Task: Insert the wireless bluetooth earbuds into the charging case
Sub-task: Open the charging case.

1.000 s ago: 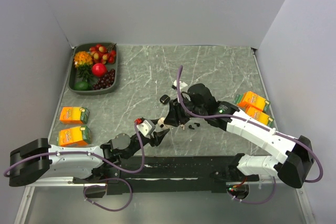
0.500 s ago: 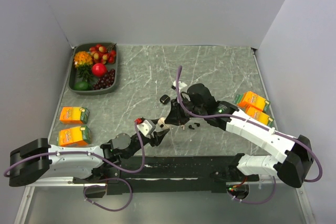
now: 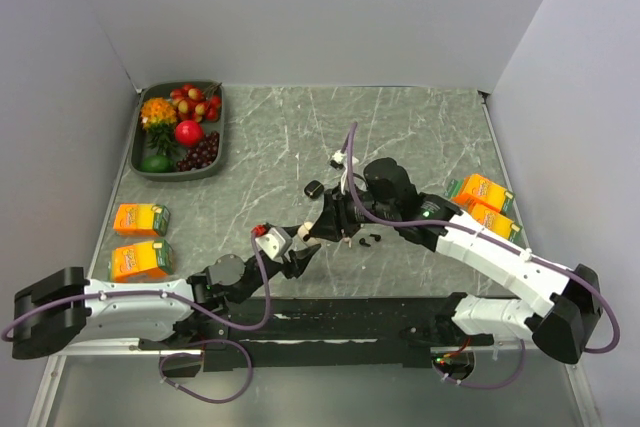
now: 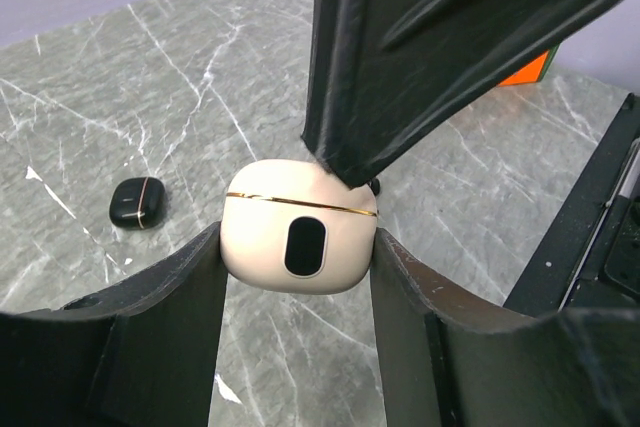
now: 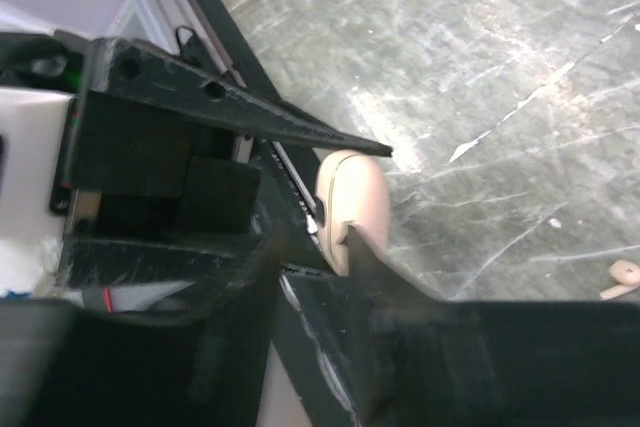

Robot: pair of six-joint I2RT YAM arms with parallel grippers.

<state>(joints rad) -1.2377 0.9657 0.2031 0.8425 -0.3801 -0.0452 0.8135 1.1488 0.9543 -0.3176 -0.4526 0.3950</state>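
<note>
I counted four orange cartons, two at each side of the table. There was one fruit tray. I saw two cases: one black charging case and one beige case. I made out two black earbuds and one small pale piece.

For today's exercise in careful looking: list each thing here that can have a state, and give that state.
left hand: shut on the beige case.
beige case: lid shut, clamped.
right hand: fingers apart, one fingertip touching the beige case's top; grip unclear.
black case: lid shut, lying on the table.
black earbuds: out of any case, loose on the table.
</note>
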